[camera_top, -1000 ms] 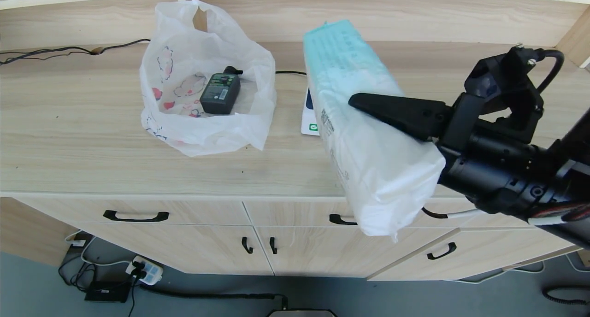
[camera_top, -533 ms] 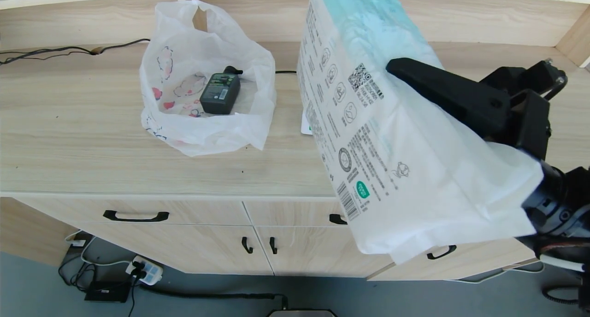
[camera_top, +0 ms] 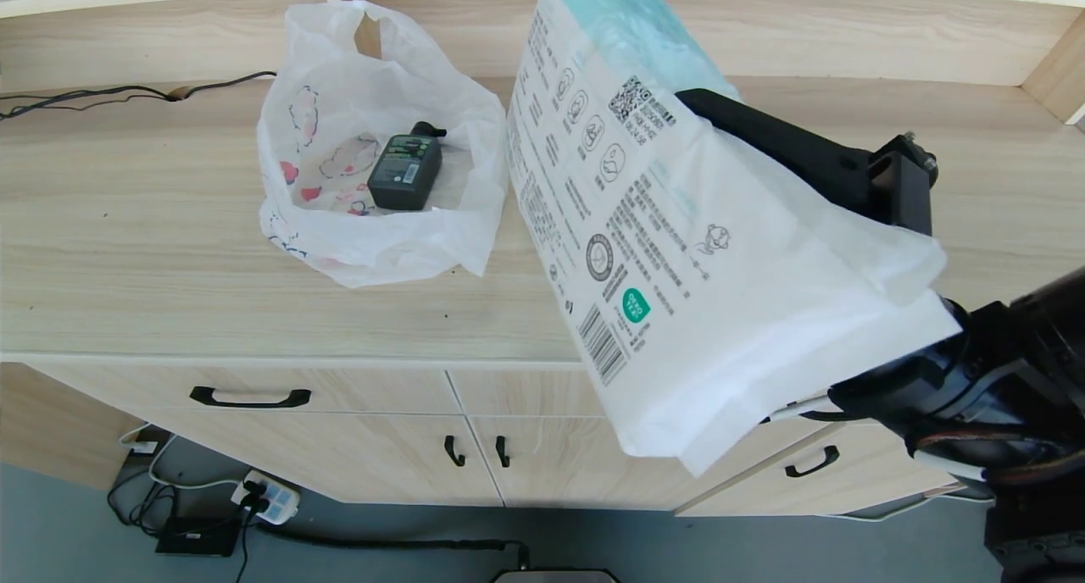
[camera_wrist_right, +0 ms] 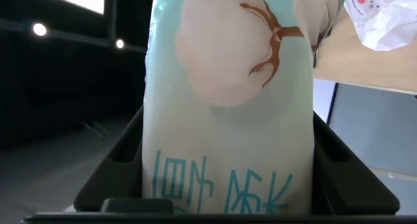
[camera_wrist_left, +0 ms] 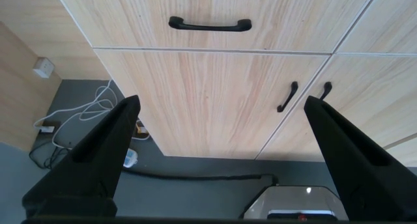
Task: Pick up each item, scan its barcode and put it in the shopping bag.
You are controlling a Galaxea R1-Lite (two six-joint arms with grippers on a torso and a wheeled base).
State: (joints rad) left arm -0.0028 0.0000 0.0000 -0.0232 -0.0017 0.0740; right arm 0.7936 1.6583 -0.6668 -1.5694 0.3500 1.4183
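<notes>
1. The right gripper [camera_wrist_right: 228,188] is clenching a white-and-teal soft plastic pack [camera_top: 678,252] and holding it in the air over the right half of the pale wooden counter [camera_top: 127,252]. One black finger [camera_top: 780,147] is lying across the pack's top.
2. Over the last second the pack has been rising and rolling. First it was showing a narrow edge. Now it is presenting its broad printed back, with the barcode [camera_top: 603,344] facing up at the low near corner.
3. In the last half second the pack has been drifting left, and its far end is now closing on the rim of the white translucent shopping bag with printed pictures [camera_top: 462,125].
4. Judged from this, the pack is being turned to show its barcode for the scan. Whether its scan is finished cannot be told.
5. The bag is standing open on the counter, with a dark flat bottle [camera_top: 405,172] already lying inside it.
6. The pack looks nearly as broad as the bag's mouth, so its corners are probably risking a snag on the limp near wall.
7. Open counter is lying left of and in front of the bag. A raised back ledge [camera_top: 848,41] and black cables [camera_top: 127,96] are bounding the far side.
8. The left gripper [camera_wrist_left: 221,110] is hanging released in front of the cabinet fronts below the counter edge.
</notes>
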